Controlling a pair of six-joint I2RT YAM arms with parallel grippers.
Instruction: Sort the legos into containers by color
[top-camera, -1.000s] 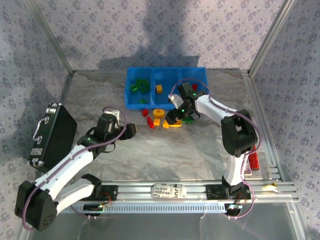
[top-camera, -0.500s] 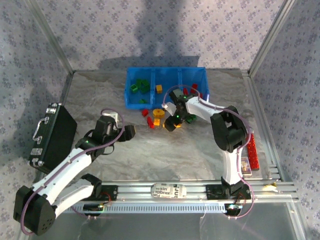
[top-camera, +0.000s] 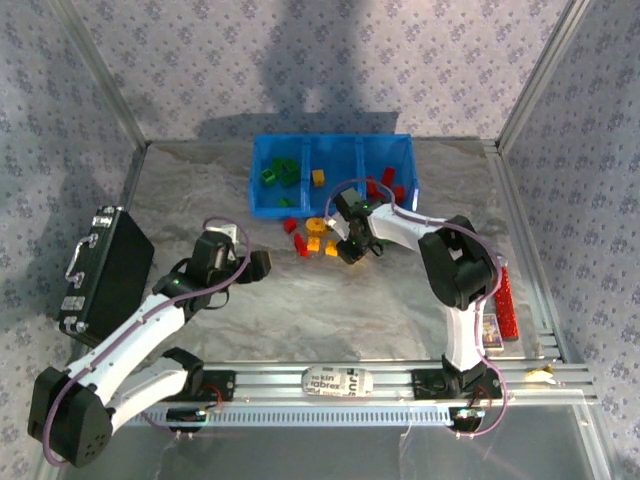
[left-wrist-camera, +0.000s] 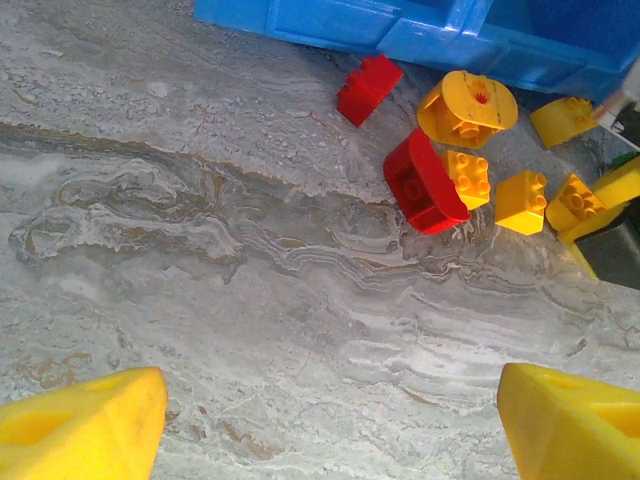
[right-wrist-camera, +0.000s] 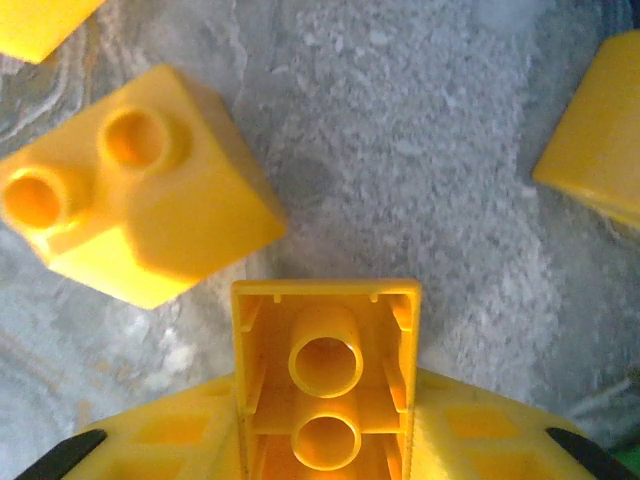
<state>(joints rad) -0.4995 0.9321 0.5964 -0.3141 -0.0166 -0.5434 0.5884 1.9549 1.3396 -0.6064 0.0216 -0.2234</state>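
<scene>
Right tool (top-camera: 350, 247): low over the loose pile just in front of the blue tray (top-camera: 330, 140), its yellow pads (right-wrist-camera: 170, 440) clamped on a yellow brick (right-wrist-camera: 325, 350), one pad against each long side.
Yellow brick: its hollow underside faces the wrist camera, two tubes showing. It sits at or just above the worktop (top-camera: 300, 310); I can't tell whether it has left the surface.
Neighbours: a two-stud yellow brick (right-wrist-camera: 130, 230) lies just beside it on one side and another yellow piece (right-wrist-camera: 600, 130) on the other, both apart from the held one.
Where it goes: the middle compartment (top-camera: 330, 160), to my eye, since one yellow brick (top-camera: 318, 177) already lies there. Green bricks (top-camera: 275, 175) are in the left compartment (top-camera: 265, 155) and red bricks (top-camera: 385, 185) in the right compartment (top-camera: 400, 155).
Doing it well: I'd lift straight up before swinging, so the two-stud neighbour isn't dragged along. Then clear the tray's near wall and let go low over the middle, away from both dividers, so the brick doesn't hop in with the reds.
Grip: looks centred, though smooth plastic could pivot between the pads, so an unhurried carry seems wise.
Left tool (top-camera: 258, 262): fingers wide apart, holding nothing, over bare worktop beside the pile. Loose red bricks (left-wrist-camera: 425, 183) and the round yellow piece (left-wrist-camera: 467, 105) lie ahead of it. Better it waits until the right arm is clear of that pile.
</scene>
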